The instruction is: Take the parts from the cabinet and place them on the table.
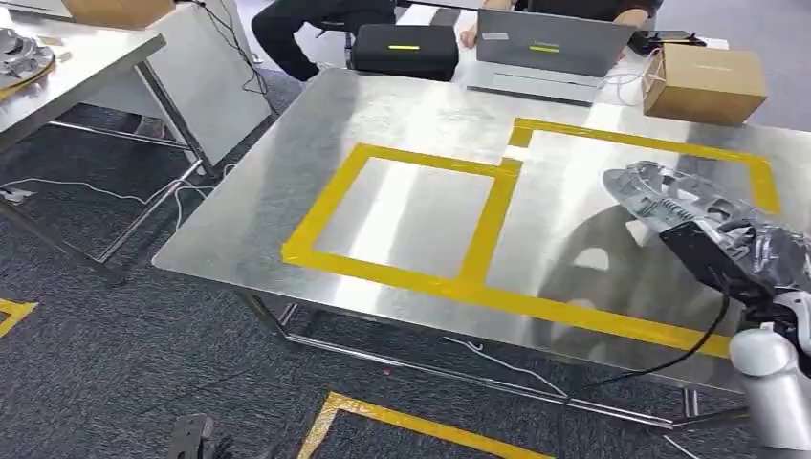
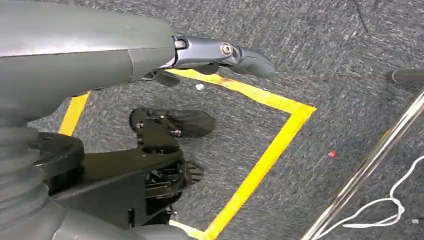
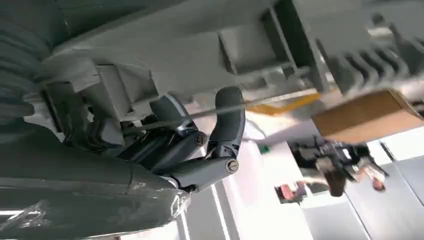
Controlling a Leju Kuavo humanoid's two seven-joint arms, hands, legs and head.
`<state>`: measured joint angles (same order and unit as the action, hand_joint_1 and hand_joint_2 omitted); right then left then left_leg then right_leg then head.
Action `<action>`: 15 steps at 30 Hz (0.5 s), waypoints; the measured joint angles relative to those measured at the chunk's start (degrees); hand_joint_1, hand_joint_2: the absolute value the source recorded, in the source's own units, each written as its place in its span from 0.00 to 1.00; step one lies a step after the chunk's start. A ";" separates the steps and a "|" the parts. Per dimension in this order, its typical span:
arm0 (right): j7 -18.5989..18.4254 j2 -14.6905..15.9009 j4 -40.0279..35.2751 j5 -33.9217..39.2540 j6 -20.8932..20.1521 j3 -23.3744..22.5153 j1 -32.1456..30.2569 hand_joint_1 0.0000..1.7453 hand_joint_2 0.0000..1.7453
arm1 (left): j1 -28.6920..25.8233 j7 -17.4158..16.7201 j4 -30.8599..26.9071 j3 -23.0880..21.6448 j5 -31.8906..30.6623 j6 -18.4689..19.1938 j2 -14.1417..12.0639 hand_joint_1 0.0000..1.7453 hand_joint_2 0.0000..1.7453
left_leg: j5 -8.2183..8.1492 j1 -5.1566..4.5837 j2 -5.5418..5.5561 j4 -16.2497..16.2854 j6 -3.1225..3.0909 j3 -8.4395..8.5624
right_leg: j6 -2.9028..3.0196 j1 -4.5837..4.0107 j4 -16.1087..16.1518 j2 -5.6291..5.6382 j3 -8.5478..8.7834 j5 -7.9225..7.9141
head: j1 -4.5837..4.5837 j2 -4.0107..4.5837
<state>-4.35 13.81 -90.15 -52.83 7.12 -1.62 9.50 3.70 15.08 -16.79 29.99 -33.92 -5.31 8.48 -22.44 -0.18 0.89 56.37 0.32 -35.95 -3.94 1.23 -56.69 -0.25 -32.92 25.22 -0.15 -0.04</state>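
While the left hand (image 2: 220, 52) hangs empty with fingers loosely extended, the right hand (image 1: 732, 253) grips the grey ribbed part (image 1: 660, 196) above the counter's (image 1: 421, 115) right taped square (image 1: 760, 172), apparently ready for placing.

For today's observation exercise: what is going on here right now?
The robot's right hand holds a grey ribbed metal part over the steel table, above the right-hand yellow-taped box; the part is not set down yet. The left hand hangs over the carpet, holding nothing. A person sits behind a laptop.

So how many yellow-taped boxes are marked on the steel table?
2: a smaller taped box left, a bigger taped box adjoining on the right, under the part the right hand holds.
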 joint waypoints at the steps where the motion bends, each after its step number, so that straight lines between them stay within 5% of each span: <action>1: -0.46 0.35 2.15 0.52 -2.76 0.31 1.37 1.00 1.00 | 0.11 -0.09 0.00 0.00 -0.53 0.37 -0.02 0.00 1.00 | 0.01 0.00 0.00 0.00 0.01 0.00 | -0.02 0.00 0.00 0.02 -0.01 -0.03 | 0.00 0.02; 7: 1.71 1.92 19.17 -0.24 -3.84 3.08 10.90 1.00 1.00 | 1.67 -1.14 0.00 -0.24 -2.07 1.62 -0.02 0.00 1.00 | 0.20 0.01 -0.03 0.00 -0.05 0.00 | -0.04 0.00 0.00 0.02 -0.01 -0.15 | 0.00 0.02; 15: 2.91 2.42 30.15 0.61 -1.70 4.28 17.05 1.00 1.00 | 2.13 -1.29 0.00 -0.59 -2.60 1.64 0.00 0.00 1.00 | 0.26 0.01 -0.02 0.00 -0.07 0.00 | -0.04 -0.01 0.00 0.00 0.00 -0.20 | 0.02 0.02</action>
<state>-1.44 16.24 -60.00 -52.22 5.42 2.67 26.55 5.83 13.79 -16.79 29.40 -36.52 -3.67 8.48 -22.18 -0.17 0.87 56.37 0.25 -35.95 -3.98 1.22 -56.69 -0.25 -32.91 25.02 -0.13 -0.02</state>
